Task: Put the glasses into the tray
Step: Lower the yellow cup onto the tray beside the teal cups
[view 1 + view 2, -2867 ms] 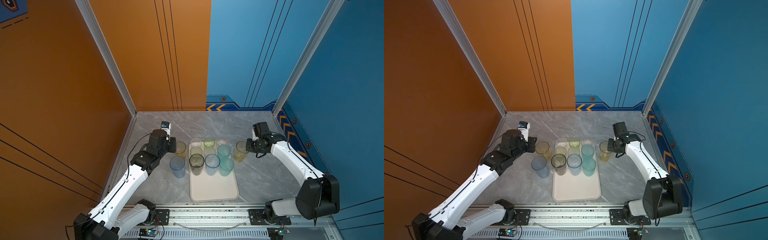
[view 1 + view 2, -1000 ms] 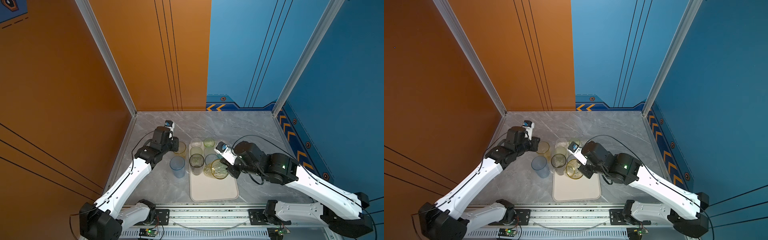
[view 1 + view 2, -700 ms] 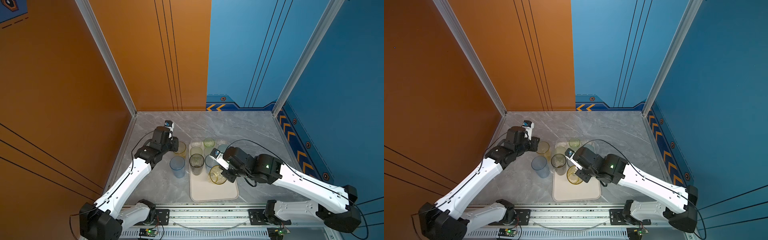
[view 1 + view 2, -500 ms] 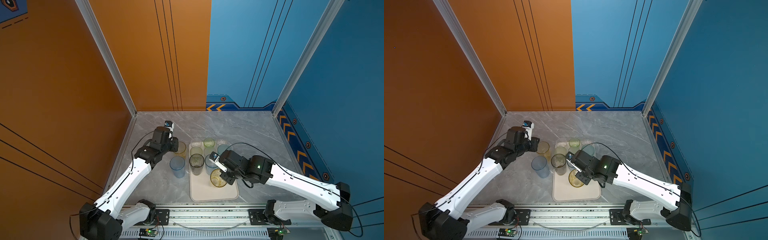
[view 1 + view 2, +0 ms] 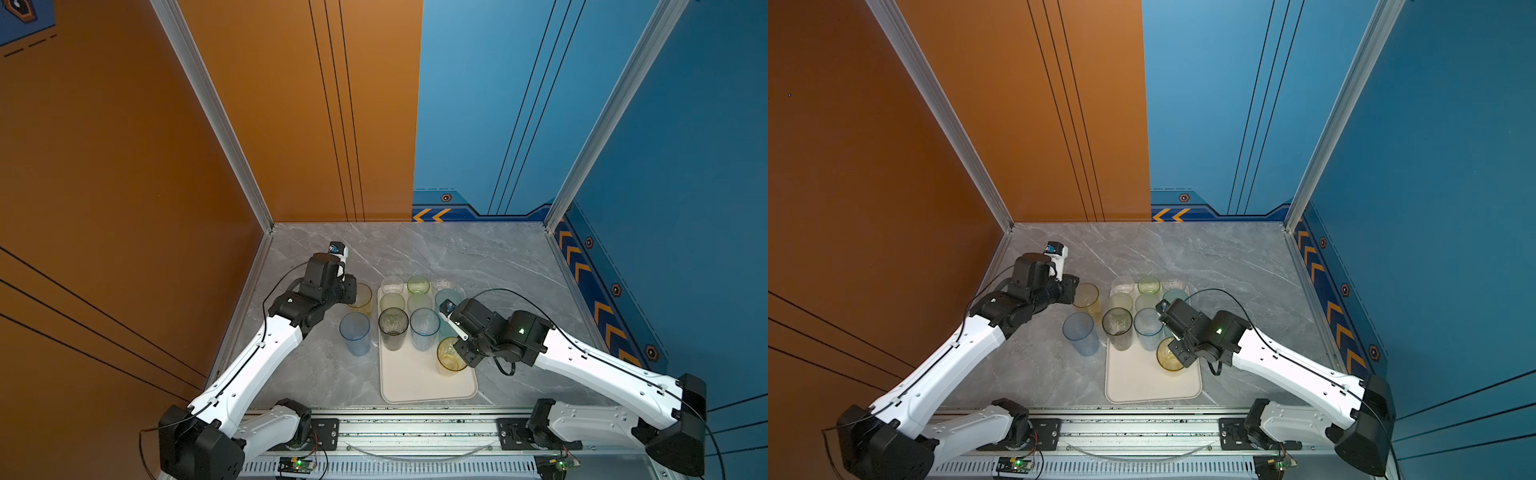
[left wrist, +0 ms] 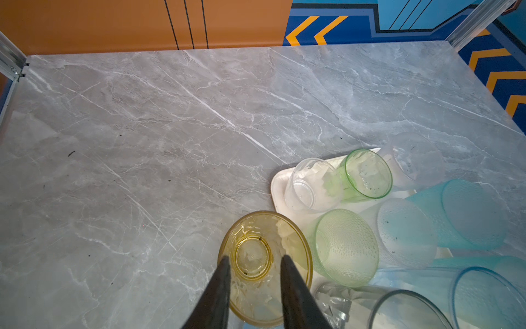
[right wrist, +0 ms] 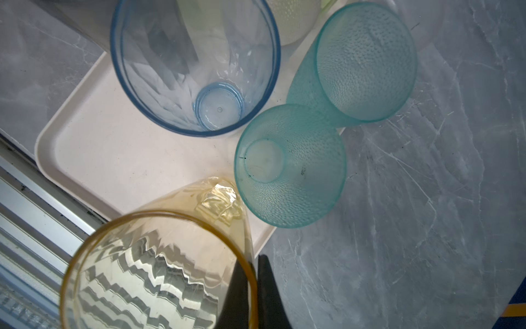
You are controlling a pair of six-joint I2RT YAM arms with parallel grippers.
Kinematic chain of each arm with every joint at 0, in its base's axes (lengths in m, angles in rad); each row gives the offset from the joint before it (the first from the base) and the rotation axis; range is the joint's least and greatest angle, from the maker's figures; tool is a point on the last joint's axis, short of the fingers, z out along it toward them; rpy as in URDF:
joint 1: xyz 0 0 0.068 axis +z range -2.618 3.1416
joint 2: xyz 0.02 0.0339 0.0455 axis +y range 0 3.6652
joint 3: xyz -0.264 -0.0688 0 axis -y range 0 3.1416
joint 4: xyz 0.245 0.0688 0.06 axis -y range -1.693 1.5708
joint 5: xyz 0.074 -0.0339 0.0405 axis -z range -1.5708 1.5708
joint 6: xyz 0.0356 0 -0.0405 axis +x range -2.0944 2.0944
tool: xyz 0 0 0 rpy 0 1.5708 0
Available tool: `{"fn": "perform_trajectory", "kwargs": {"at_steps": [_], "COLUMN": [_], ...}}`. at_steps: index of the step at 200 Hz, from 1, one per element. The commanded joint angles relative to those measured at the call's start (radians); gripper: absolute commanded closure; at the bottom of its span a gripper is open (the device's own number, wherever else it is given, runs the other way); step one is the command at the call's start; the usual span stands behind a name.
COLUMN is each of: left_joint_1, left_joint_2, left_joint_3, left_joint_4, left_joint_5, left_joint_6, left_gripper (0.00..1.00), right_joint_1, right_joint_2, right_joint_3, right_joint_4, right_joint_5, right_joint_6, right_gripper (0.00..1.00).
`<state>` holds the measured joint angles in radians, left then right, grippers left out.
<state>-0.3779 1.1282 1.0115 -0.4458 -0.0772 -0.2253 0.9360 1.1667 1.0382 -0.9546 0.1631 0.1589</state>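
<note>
In both top views the right gripper [image 5: 462,353] hides its own fingers under its black body, so the pinch on the yellow glass [image 5: 448,359] does not show there. The right wrist view shows that pinch on the rim, but the picture's edge cuts off much of the glass. The arm covers part of a teal glass [image 5: 445,295] near the gripper. The left gripper [image 5: 353,292] hides its fingers too, and part of the second yellow glass [image 5: 364,300] right at its tip. In the left wrist view I cannot tell if the fingers [image 6: 217,290] touch that glass. Beside them a grey glass [image 6: 410,313] and a blue glass [image 6: 489,299] run off the edge.
</note>
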Motion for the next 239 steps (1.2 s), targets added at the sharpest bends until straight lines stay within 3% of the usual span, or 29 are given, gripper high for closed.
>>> {"fn": "perform_trajectory", "kwargs": {"at_steps": [1,76,239], "left_joint_1": [0.014,0.020,0.030], "left_joint_2": [-0.001,0.010,0.014], "left_joint_3": [0.039,0.044,0.050], "left_joint_4": [-0.014,-0.015,-0.027], "left_joint_5": [-0.006,-0.003,0.002], "left_joint_6": [0.021,0.027,0.037], "left_gripper": [0.69,0.69,0.69], "right_joint_1": [-0.014,-0.094,-0.123], "right_joint_2": [0.000,-0.009,0.085], "right_joint_3": [-0.002,0.000,-0.022], "right_joint_4": [-0.029,-0.049,-0.026], "right_joint_5": [0.033,0.009,-0.082], "right_joint_6": [0.022,-0.012,-0.048], "right_gripper": [1.00,1.00,1.00]}}
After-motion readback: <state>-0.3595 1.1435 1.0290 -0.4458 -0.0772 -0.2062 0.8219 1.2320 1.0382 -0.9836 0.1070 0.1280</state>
